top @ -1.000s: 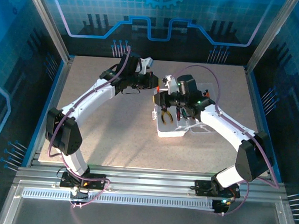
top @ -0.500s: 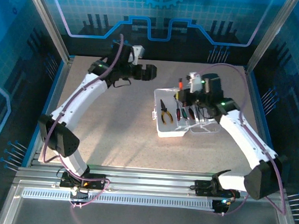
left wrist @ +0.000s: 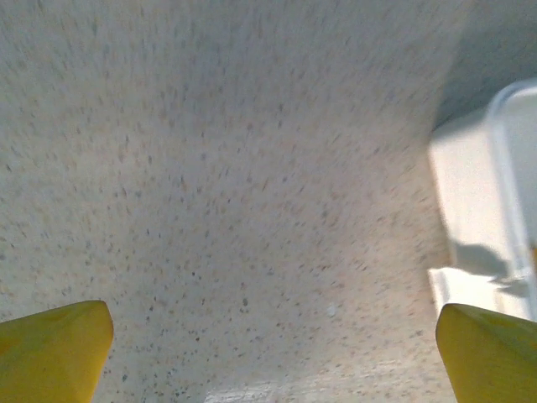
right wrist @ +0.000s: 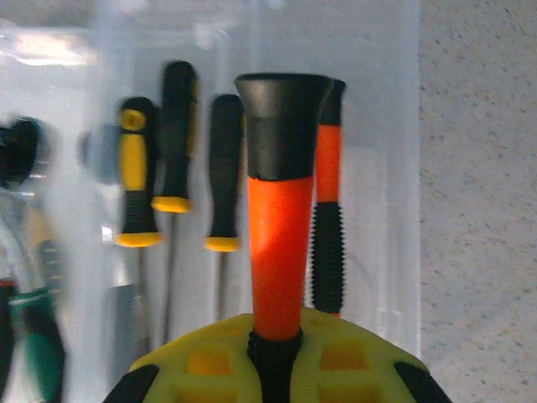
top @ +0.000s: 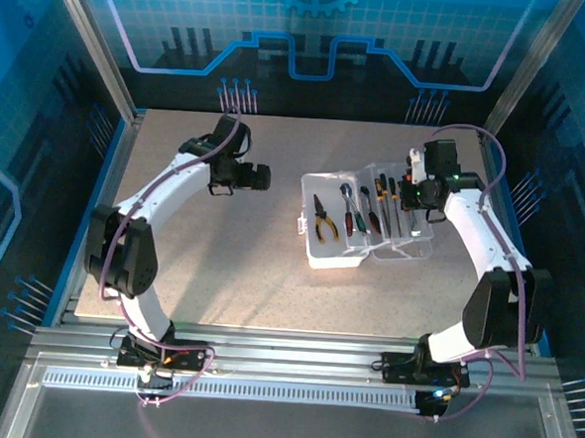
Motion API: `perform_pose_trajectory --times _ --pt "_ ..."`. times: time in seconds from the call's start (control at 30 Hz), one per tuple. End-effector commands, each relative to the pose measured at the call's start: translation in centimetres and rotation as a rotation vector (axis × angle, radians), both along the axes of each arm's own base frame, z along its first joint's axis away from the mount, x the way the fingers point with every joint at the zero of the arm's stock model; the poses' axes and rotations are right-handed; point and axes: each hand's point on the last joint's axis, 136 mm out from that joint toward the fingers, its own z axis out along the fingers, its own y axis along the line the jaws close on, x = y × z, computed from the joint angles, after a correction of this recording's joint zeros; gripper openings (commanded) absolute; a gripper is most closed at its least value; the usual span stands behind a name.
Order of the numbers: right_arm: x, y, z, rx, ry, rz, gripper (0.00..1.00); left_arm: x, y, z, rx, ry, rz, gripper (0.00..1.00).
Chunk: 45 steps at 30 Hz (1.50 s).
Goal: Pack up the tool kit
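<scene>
One clear plastic case [top: 335, 257] lies open right of centre on the desk [top: 220, 264]. It holds one pair of pliers [top: 322, 223] and three black-and-yellow screwdrivers [right wrist: 134, 180]. The right arm bends in from the right edge, and the right end effector [right wrist: 273, 357] is clamped on one orange-and-black screwdriver [right wrist: 277, 235] over the case. The left end effector [left wrist: 273, 353], fingers apart, hangs over bare desk left of the case.

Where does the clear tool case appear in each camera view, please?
Top external: clear tool case right of centre.
Left wrist: case corner at the right edge.
Right wrist: case across left and centre, behind the orange-handled screwdriver.
Shared landmark: speckled table.
</scene>
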Motion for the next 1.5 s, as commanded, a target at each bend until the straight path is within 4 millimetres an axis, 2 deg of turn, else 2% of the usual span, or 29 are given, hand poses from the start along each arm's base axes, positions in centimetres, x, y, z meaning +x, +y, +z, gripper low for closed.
perform_pose_trajectory --times 0.0,0.23,0.37,0.53,0.63,0.7,0.8,0.87,0.93,1.07,1.23,1.47 --pt "0.5 -2.0 0.4 -0.11 0.011 -0.021 0.0 0.1 -0.2 -0.3 -0.019 -0.001 0.024 0.99" --pt "1.5 -2.6 -1.1 -0.152 0.035 -0.025 0.02 -0.3 -0.8 -2.2 -0.042 0.045 0.019 0.99" --pt "1.6 -2.7 -0.9 -0.156 0.031 -0.031 0.32 -0.2 -1.3 -2.6 -0.043 0.055 0.008 0.99" --pt "1.4 -2.0 1.2 -0.165 -0.019 -0.015 0.59 -0.1 -1.6 -2.8 -0.04 0.057 0.001 0.99" --pt "1.1 0.2 3.2 -0.15 -0.066 0.044 0.69 -0.1 -1.6 -2.7 -0.038 0.055 -0.001 0.99" --pt "0.8 2.8 4.5 -0.113 -0.105 0.107 0.77 0.0 -1.6 -2.7 -0.036 0.054 -0.002 0.99" --pt "0.5 7.7 5.3 -0.073 -0.152 0.225 1.0 0.0 -1.6 -2.8 -0.036 0.055 -0.001 0.99" --pt "0.8 10.3 4.7 -0.087 -0.159 0.282 1.0 0.0 -1.8 -2.9 -0.041 0.057 -0.003 0.99" --pt "1.6 11.8 3.5 -0.118 -0.141 0.308 1.0 -0.1 -2.0 -3.0 -0.045 0.059 -0.006 0.99" --pt "3.4 13.7 1.7 -0.215 -0.132 0.324 1.0 -0.3 -2.2 -2.8 -0.05 0.055 -0.013 0.99" --pt "5.1 13.9 1.4 -0.333 -0.155 0.297 1.0 -0.5 -2.1 -2.6 -0.05 0.05 -0.012 0.99" --pt "6.1 13.7 1.3 -0.456 -0.182 0.293 1.0 -0.3 -2.2 -2.4 -0.053 0.045 -0.018 0.99"
